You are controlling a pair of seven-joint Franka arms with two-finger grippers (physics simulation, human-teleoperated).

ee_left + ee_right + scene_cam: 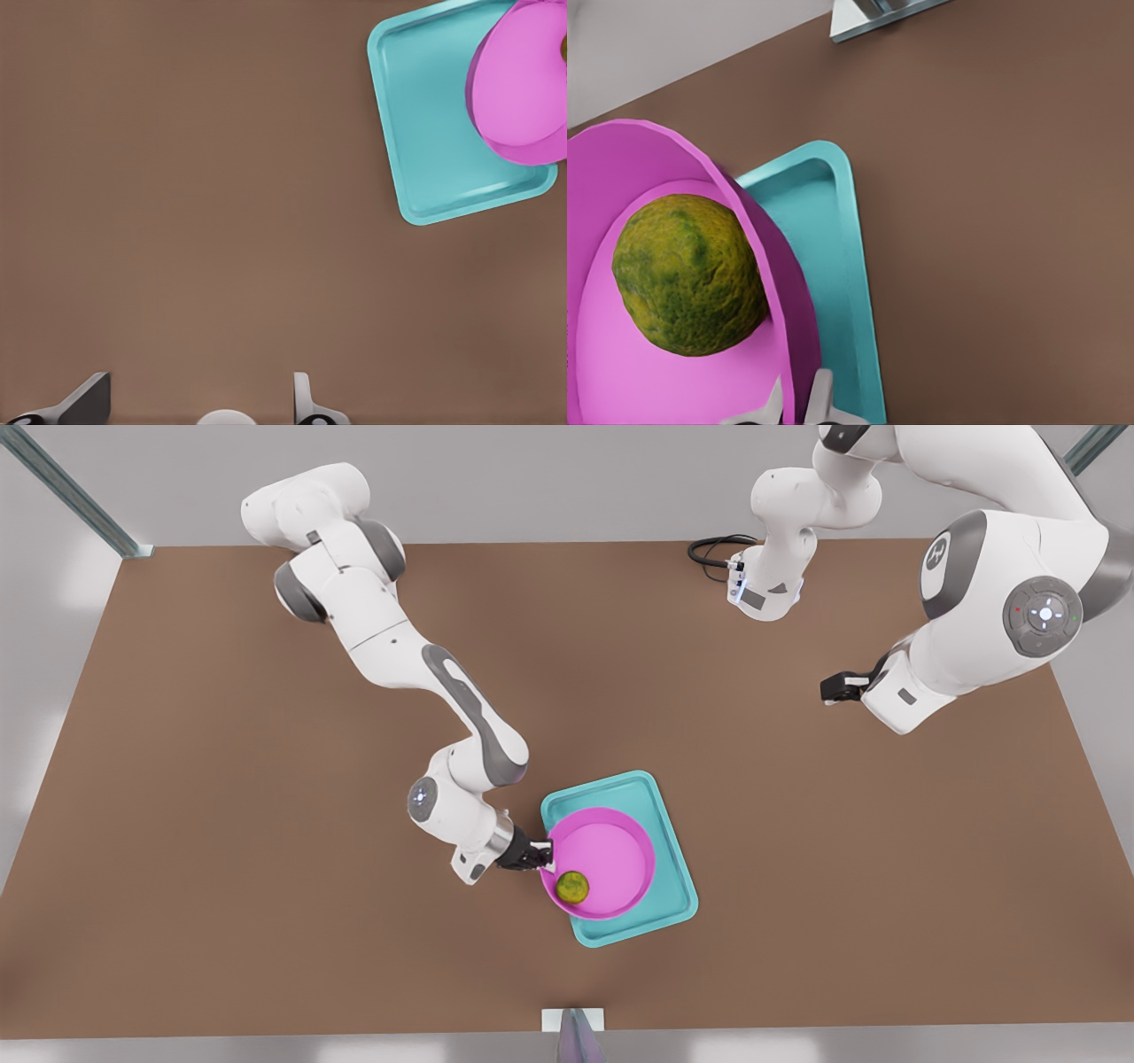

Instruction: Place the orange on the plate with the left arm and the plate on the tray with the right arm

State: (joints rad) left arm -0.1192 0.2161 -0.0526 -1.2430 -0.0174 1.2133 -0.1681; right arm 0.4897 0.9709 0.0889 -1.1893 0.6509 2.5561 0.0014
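Pinched on the plate's (611,850) rim, your right gripper (542,856) has one finger inside the wall and one outside, the gap between them only as wide as that thin pink wall; the right wrist view shows the fingertips (822,394) straddling it. Your orange (572,887) sits in the plate near that gripped edge, close to the rim. You can see the plate over the tray (669,899), covering most of it, with turquoise showing past it on the side away from the gripper; the left wrist view shows it tilted above the tray floor rather than lying flat. Your left gripper (833,689) waits well away from the tray, toward the front view's right, its fingers (303,398) spread wide over bare table and holding nothing. Under everything you have a plain brown table (221,868), with pale grey floor beyond its edges, metal rails at the corners, and a black cable near the far arm base.
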